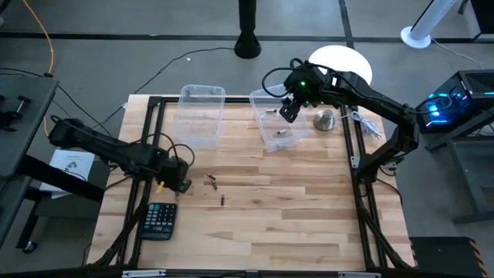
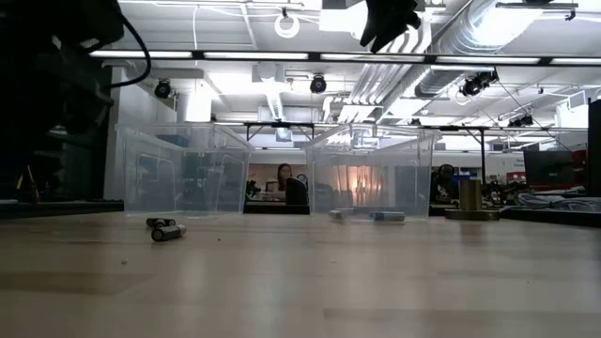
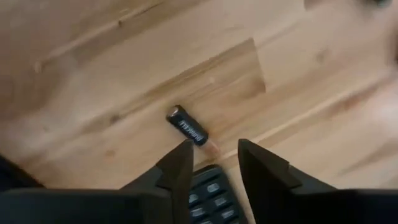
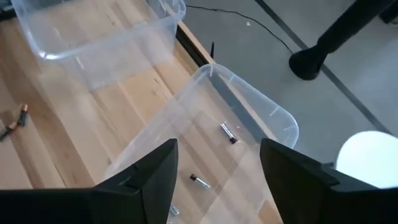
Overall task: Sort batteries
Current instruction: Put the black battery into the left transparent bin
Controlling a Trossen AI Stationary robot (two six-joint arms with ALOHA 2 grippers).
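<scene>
A dark battery with a copper end (image 3: 186,127) lies on its side on the wood, just ahead of my left gripper (image 3: 214,148). That gripper is open, empty and low over the table near the calculator (image 1: 160,220). It also shows in the high view (image 1: 181,185). Three more dark batteries (image 1: 211,181) (image 1: 224,201) lie on the table to its right. My right gripper (image 1: 289,110) is open and empty, hovering above the right clear bin (image 1: 293,139). Silvery batteries (image 4: 229,134) (image 4: 199,182) lie on that bin's floor.
A second clear bin (image 1: 202,116) stands left of the first at the table's far side. A metal bell-shaped object (image 1: 324,120) sits right of the bins. The calculator's keys (image 3: 208,193) show under my left fingers. Bare wood stretches across the table's near half.
</scene>
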